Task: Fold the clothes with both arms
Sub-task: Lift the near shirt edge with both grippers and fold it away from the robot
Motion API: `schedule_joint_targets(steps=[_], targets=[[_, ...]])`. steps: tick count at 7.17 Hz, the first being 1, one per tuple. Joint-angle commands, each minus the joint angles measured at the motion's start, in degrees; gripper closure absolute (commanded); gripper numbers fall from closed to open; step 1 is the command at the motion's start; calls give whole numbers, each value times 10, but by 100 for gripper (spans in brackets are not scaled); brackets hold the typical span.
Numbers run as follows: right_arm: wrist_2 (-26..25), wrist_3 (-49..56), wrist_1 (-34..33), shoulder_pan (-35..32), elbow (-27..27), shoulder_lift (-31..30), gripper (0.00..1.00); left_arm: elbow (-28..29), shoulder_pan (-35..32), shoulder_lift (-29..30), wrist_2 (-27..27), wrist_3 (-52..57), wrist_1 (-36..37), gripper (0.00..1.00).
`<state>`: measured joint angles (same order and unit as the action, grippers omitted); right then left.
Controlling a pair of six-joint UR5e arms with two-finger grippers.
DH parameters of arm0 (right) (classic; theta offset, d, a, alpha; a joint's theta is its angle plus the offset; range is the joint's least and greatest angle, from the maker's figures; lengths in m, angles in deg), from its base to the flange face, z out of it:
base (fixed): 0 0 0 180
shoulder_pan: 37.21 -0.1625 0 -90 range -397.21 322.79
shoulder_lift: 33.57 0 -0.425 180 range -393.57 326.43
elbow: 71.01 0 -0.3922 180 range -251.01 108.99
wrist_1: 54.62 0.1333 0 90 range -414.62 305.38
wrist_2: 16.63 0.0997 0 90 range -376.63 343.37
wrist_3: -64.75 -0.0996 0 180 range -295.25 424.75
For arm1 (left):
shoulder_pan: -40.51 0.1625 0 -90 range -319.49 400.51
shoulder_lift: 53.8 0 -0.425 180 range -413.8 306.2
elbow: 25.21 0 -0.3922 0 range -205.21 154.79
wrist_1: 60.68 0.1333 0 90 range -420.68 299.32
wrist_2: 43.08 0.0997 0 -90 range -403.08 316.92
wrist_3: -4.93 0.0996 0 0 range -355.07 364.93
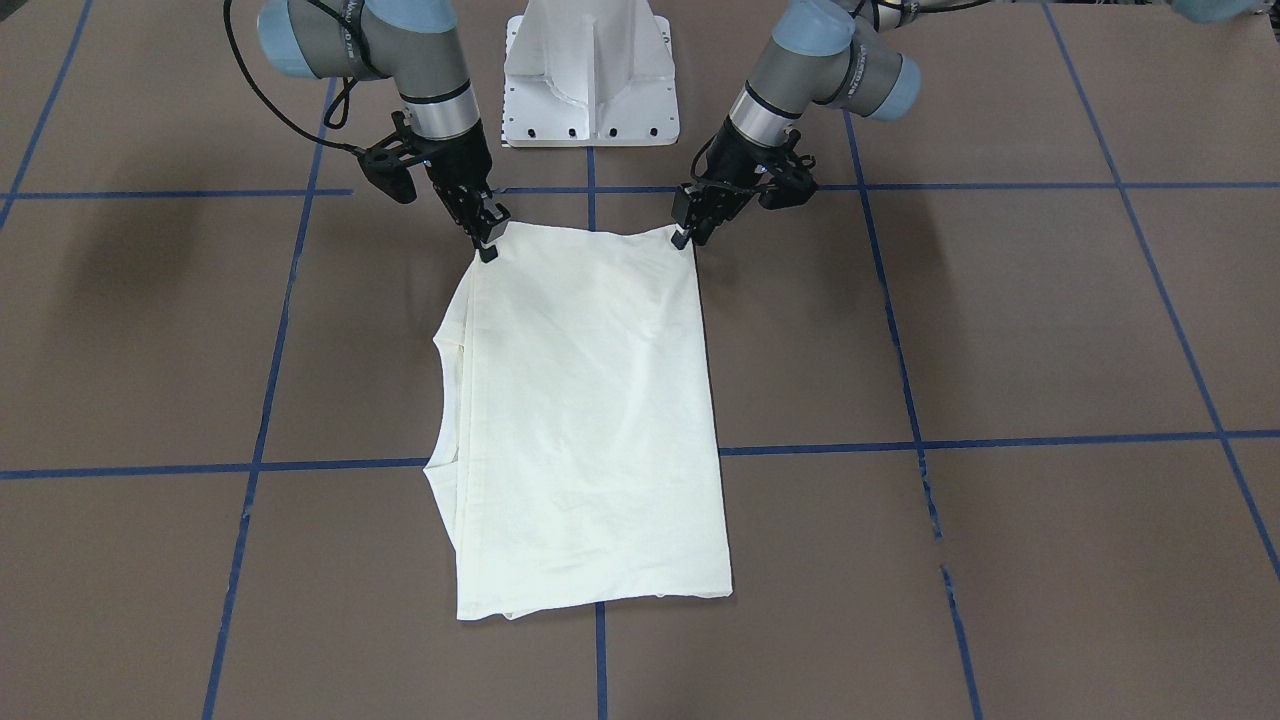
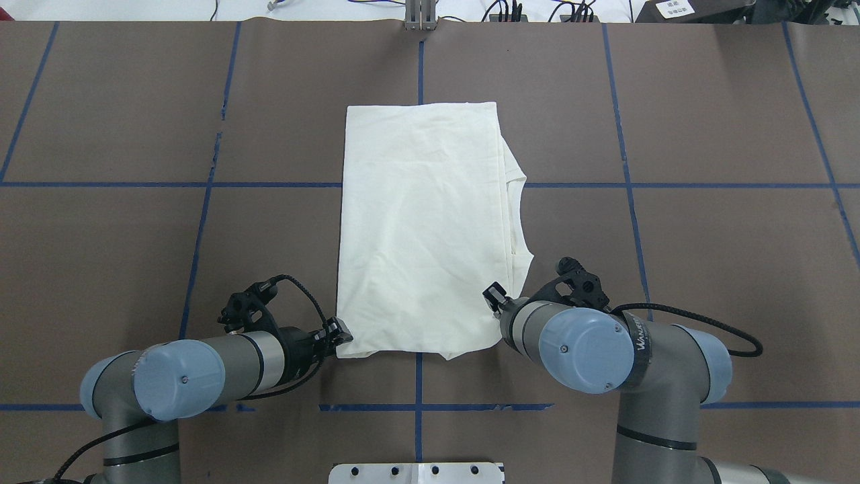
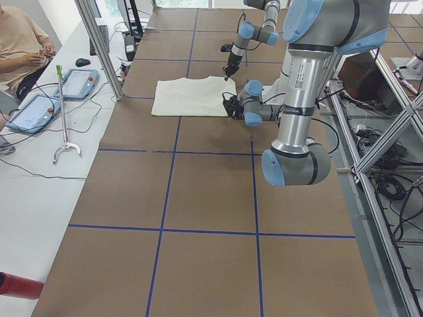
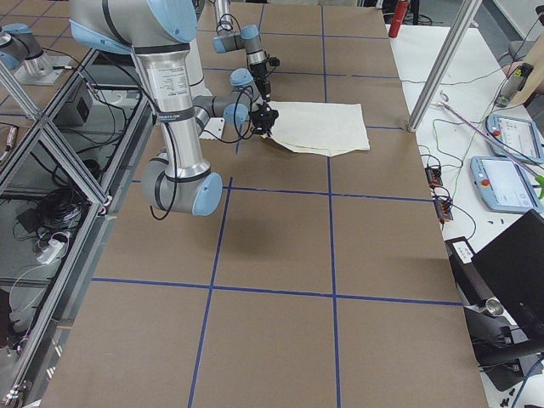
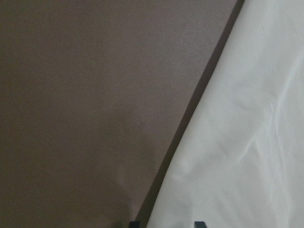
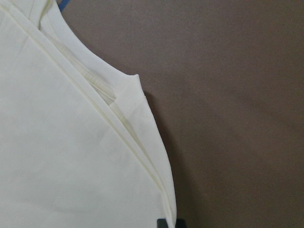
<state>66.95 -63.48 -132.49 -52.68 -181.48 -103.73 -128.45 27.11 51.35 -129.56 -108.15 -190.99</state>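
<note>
The cream shirt (image 1: pixel 590 410) lies folded into a long rectangle, plain side up, its collar (image 2: pixel 519 215) on the robot's right. My left gripper (image 1: pixel 684 238) is down at the near corner on the hem side. In the left wrist view its fingertips (image 5: pixel 135 223) stand apart with the shirt's edge (image 5: pixel 228 156) between them. My right gripper (image 1: pixel 488 246) is at the near corner on the collar side. Its fingertips (image 6: pixel 162 222) sit close together on the layered shirt edge (image 6: pixel 142 142).
The table (image 2: pixel 705 269) is brown with a grid of blue tape lines. The white pedestal base (image 1: pixel 590 75) stands just behind the shirt, between the arms. A person (image 3: pixel 20 46) sits at a side bench with tablets (image 3: pixel 36 109).
</note>
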Motion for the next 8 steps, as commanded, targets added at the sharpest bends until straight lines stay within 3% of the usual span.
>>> schedule_joint_targets(steps=[1,2,5,6,8], targets=[[0,0,0,0,0,1,100,0,4,2,0,-19,8,78],[0,0,0,0,0,0,100,-2,6,3,0,-35,10,100],[-1,0,0,0,-1,-1,100,-27,5,2,-5,-35,11,100],[-1,-2,0,0,-15,-2,100,-62,6,-3,-6,-36,13,100],[-3,-10,-1,42,-117,-78,100,-148,7,-13,-24,-70,64,100]])
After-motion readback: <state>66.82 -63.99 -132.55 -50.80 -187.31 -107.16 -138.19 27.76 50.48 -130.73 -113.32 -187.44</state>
